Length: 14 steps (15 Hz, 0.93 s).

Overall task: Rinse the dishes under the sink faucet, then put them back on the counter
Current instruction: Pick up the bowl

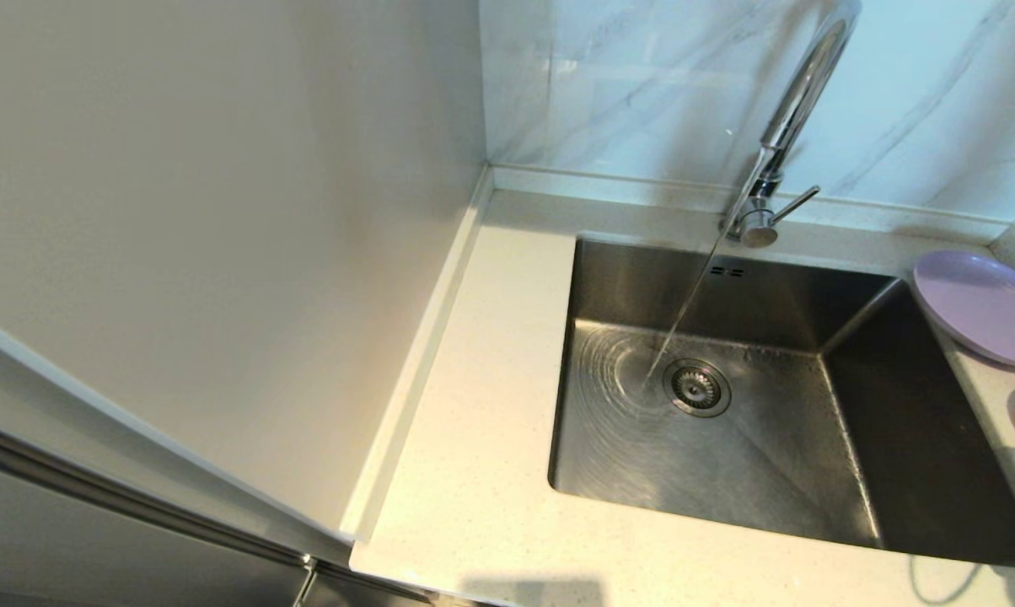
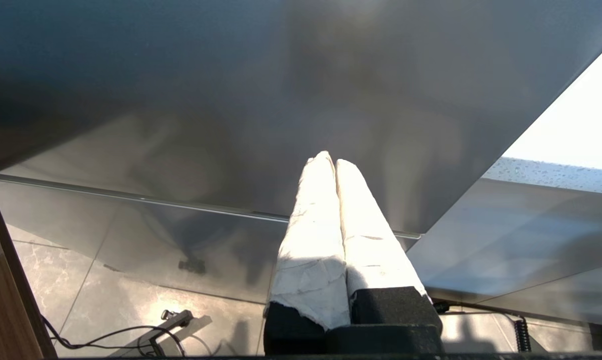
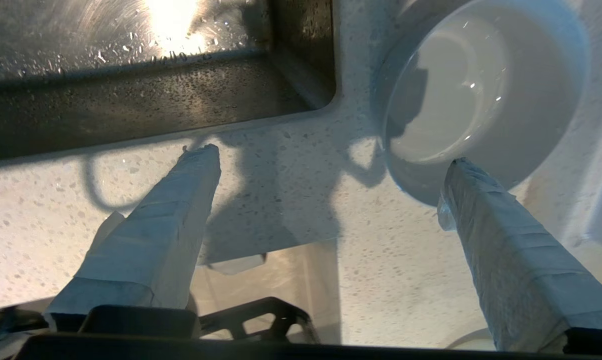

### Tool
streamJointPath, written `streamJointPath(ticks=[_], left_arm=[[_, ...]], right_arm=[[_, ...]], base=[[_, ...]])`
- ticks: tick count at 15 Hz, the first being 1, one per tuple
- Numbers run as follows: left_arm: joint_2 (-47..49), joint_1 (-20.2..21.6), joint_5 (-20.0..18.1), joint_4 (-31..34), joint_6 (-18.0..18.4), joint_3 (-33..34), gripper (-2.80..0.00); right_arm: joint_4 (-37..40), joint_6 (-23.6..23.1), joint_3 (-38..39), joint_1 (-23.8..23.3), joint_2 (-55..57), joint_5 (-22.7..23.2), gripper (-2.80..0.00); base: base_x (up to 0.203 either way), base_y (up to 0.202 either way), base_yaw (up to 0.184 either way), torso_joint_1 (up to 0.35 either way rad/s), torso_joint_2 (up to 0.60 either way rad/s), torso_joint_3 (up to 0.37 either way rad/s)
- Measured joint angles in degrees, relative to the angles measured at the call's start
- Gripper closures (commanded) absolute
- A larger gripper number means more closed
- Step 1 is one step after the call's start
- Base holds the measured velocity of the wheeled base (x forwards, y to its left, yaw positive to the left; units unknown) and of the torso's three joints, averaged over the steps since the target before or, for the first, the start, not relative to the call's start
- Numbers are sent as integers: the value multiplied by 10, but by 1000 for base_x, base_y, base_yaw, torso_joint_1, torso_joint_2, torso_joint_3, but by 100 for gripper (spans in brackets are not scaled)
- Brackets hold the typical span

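the bowl stands upright on the counter just beside the sink corner, its hollow wet with a few drops; the lilac plate lies farther back on the same strip of counter, overhanging the basin rim a little. water runs from the faucet onto the basin floor beside the drain strainer. the right gripper hangs over the counter edge, spread wide and empty — one finger crosses the bowl's near rim in the wrist view, and whether it touches i cannot tell. whichever way this step goes, keep that finger off the rim so the bowl isn't dragged or tipped into the basin. the left gripper is parked low by the cabinet, fingers pressed together.
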State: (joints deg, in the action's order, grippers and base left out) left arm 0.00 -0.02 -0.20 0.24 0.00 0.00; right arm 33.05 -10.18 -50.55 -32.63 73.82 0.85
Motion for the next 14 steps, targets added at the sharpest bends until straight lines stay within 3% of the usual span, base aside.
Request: streamJointPath(ticks=[5, 14], left_arm=[[0, 0, 0, 0, 0, 0, 0], [0, 0, 0, 0, 0, 0, 0]], right_arm=[[-29, 91, 9, -19, 46, 2, -280], [-78, 100, 32, -67, 110, 6, -280]], base=[[0, 0, 0, 0, 0, 0], [0, 0, 0, 0, 0, 0]])
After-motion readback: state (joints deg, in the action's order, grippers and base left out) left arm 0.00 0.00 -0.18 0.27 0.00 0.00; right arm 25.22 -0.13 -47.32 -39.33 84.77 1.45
